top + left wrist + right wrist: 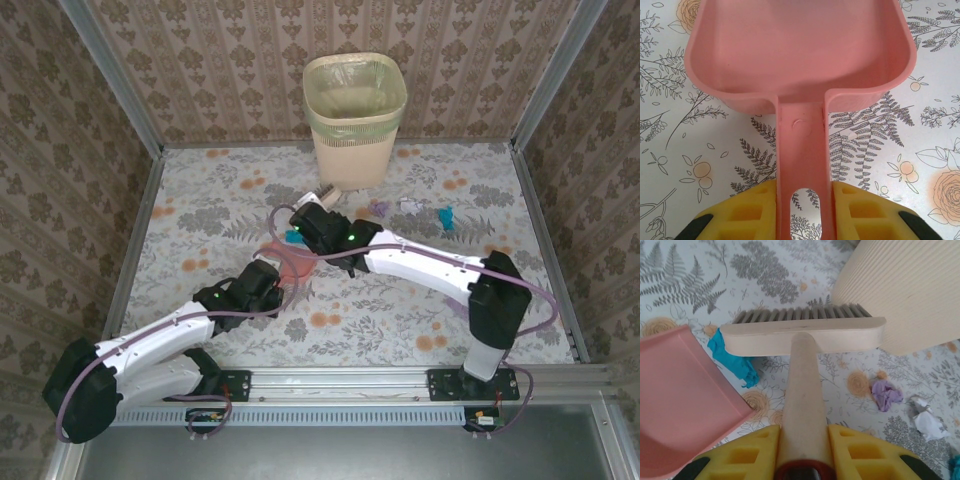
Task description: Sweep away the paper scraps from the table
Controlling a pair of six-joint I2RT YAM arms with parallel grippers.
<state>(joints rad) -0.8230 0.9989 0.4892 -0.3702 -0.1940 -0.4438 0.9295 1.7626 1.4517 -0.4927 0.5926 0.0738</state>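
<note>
My left gripper (802, 200) (262, 283) is shut on the handle of a pink dustpan (800, 55) (285, 262), which lies flat on the table (400, 310). My right gripper (804, 445) (315, 222) is shut on the cream handle of a brush (802, 332), with the bristles down near the bin's foot. One of the paper scraps, a teal one (735, 362), lies between the brush head and the dustpan's corner (685, 390). To the right lie a lilac scrap (886, 394) (378, 208), a white scrap (927, 422) (410, 205) and another teal scrap (446, 217).
A cream ribbed waste bin (355, 115) (905, 290) with a bag liner stands at the back middle, just beyond the brush. Brown patterned walls and aluminium rails close the table on three sides.
</note>
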